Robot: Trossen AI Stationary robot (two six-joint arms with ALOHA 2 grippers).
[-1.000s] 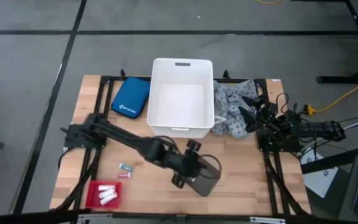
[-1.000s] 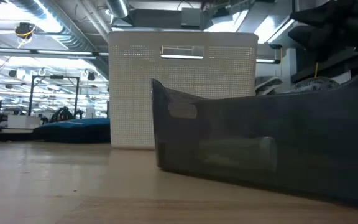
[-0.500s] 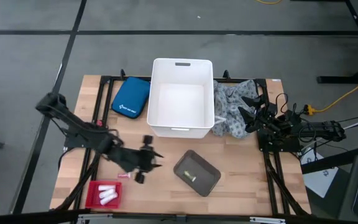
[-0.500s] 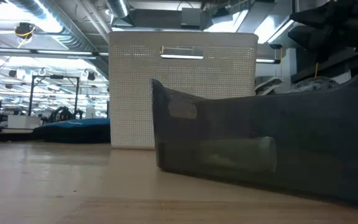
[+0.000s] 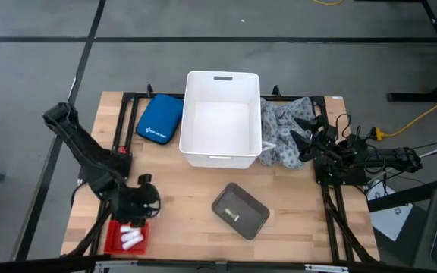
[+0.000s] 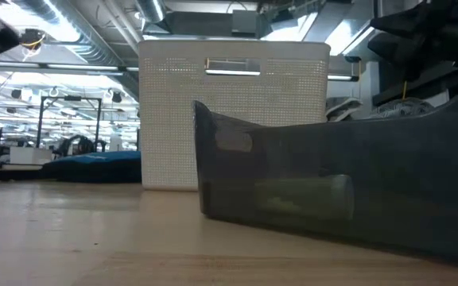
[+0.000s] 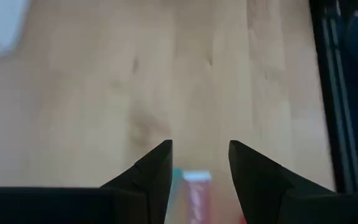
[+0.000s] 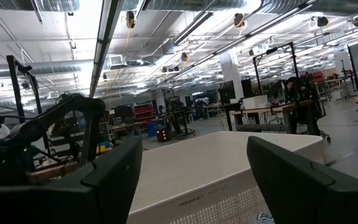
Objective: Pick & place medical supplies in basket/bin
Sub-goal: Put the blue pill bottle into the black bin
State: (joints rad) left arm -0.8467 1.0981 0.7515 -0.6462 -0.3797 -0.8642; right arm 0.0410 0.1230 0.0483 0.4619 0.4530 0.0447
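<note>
My left gripper (image 5: 144, 205) hangs open near the table's near-left corner, pointing down. Between its fingers in the left wrist view (image 7: 199, 148), two small tubes, one teal and one pink, lie side by side on the wood below; the gripper hides them from above. White rolls (image 5: 130, 236) lie in a red tray (image 5: 112, 236) just nearer. The white basket (image 5: 221, 117) stands at the far middle. The grey-and-white patterned cloth (image 5: 283, 136) lies bunched against the basket's right wall. My right gripper (image 5: 303, 134) waits open over the cloth's right part, facing the basket (image 8: 216, 174).
A dark shallow tray (image 5: 240, 210) lies near the table's middle with a pale small thing (image 5: 236, 217) in it; it fills the front of the low view (image 6: 340, 191). A blue pouch (image 5: 160, 119) lies left of the basket. Bare wood lies between the red and dark trays.
My left arm has swung away from the dark tray toward the table's left edge and now hangs over the tubes beside the red tray. The dark tray has stayed where it was. My right arm has kept still.
</note>
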